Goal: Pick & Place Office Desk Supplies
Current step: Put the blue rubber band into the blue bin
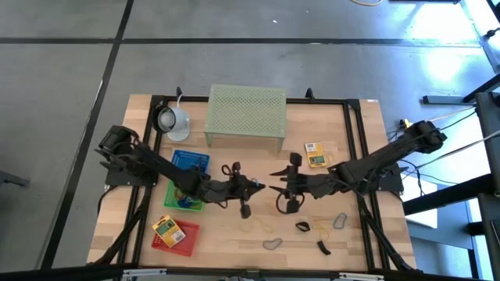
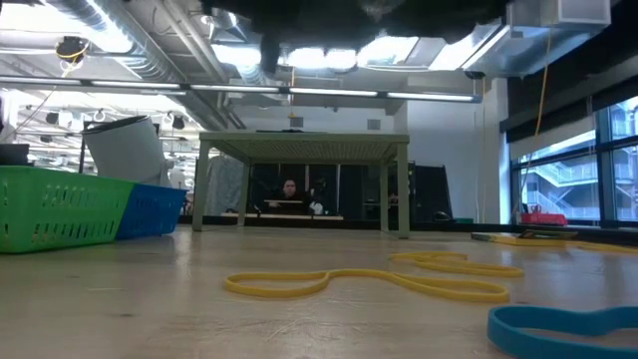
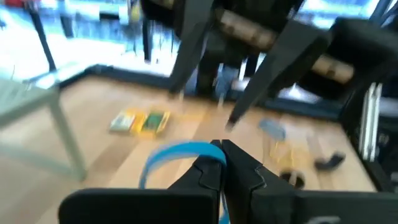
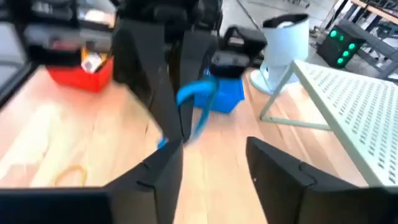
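Pinching blue loop point(image 3: 171, 155), left tool point(image 3: 222, 163) clamped tight; right tool point(image 4: 214, 155) facing it, fingers parted, empty.

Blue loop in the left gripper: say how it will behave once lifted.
The blue loop is thin, so it probably bends and dangles from the shut left gripper. It looks light. Pinched only at one spot, it may swing or slip.

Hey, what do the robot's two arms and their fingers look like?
Both arms are dark, jointed and slender. The left gripper and right gripper each carry two black, flat, tapering fingers. Thin dark cables trail from both arm bases.
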